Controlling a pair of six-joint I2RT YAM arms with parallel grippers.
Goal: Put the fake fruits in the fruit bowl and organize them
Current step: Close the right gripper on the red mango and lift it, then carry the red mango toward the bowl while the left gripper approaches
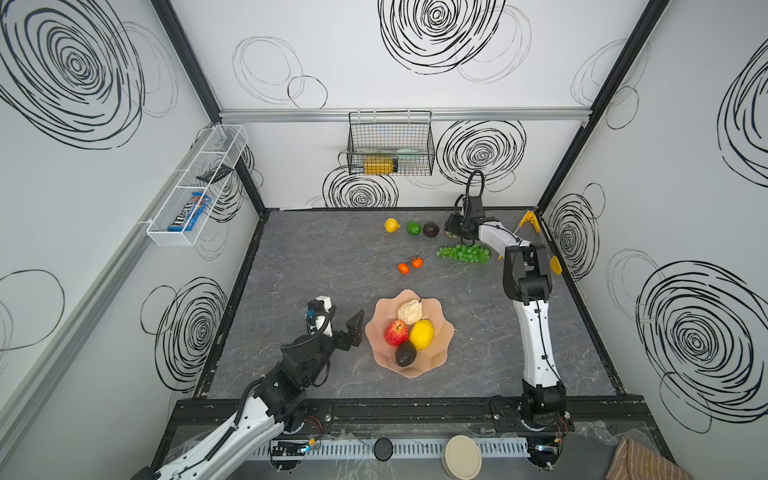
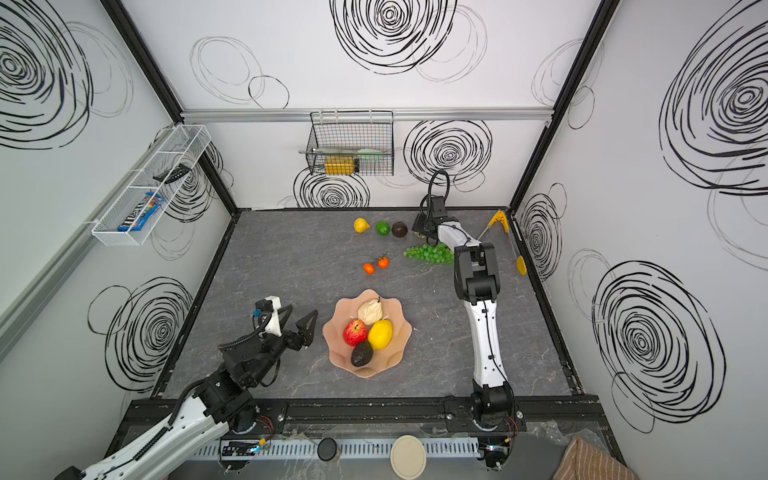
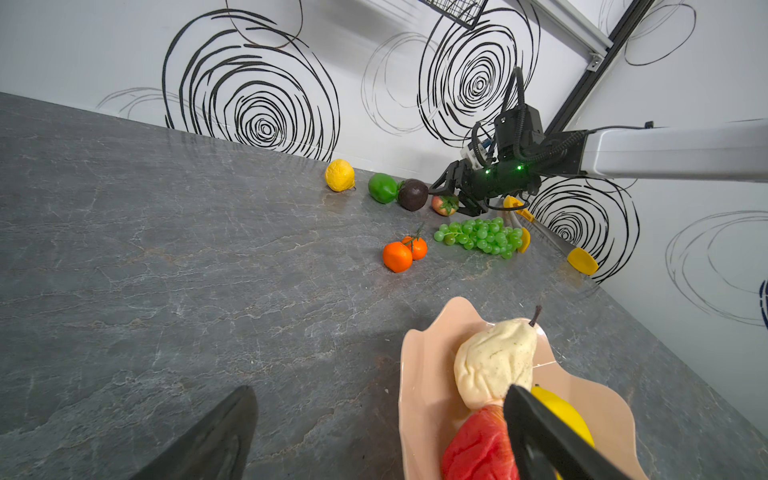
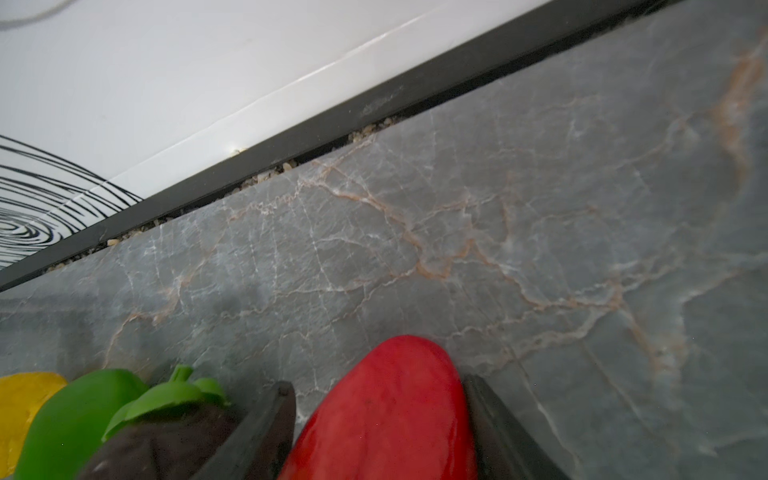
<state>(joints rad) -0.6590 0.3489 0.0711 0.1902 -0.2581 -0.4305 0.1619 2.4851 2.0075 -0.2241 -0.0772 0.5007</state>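
The right hand straddles a red fruit on the bench by the back wall, fingers half closed, grip unconfirmed. It should squeeze centrally, then lift straight, sparing the dark fruit alongside. The left hand waits open beside the fruit bowl.

A glossy red fruit sits between the right gripper's dark fingers; a green fruit and dark fruit lie just beside one finger.

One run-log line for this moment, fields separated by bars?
right pincer: astride red fruit | left pincer: open beside bowl | bowl: four fruits
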